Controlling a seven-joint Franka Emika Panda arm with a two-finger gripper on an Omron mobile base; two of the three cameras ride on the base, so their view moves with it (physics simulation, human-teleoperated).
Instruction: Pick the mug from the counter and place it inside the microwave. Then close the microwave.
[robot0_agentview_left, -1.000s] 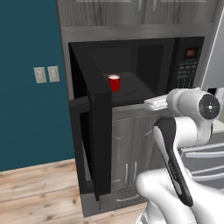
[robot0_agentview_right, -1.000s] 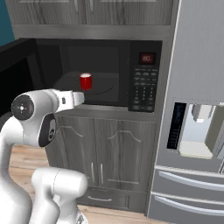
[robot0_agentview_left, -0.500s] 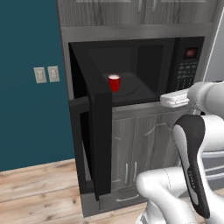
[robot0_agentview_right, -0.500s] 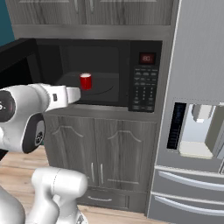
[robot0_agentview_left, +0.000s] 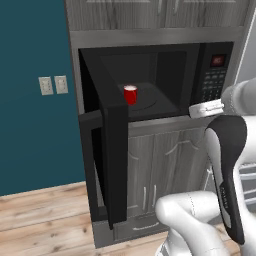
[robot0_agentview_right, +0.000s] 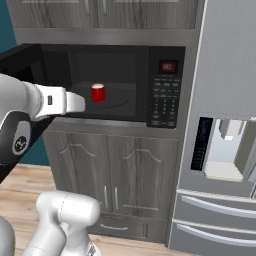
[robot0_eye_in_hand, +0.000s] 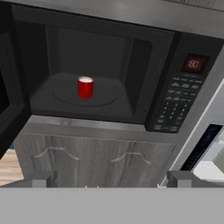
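Red mug (robot0_eye_in_hand: 85, 87) with white rim at frame centre-left; black microwave (robot0_eye_in_hand: 175, 87) with red display; grey wood-grain cabinets (robot0_agentview_right: 125, 175); teal wall (robot0_agentview_left: 30, 100) left.

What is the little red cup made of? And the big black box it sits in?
The mug looks like smooth red plastic or glazed ceramic, plain and glossy; hard to say which. The microwave looks like black plastic or painted metal, with a dark glassy door.

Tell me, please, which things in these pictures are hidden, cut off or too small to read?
- Keypad labels: too small in every view.
- Red display: digits blurred in the hand view.
- Microwave door: its front face is turned away in the left base view, and the frame edge cuts it off in the hand view.
- Jaws: open or shut is unclear.
- Mug: any handle cannot be seen.
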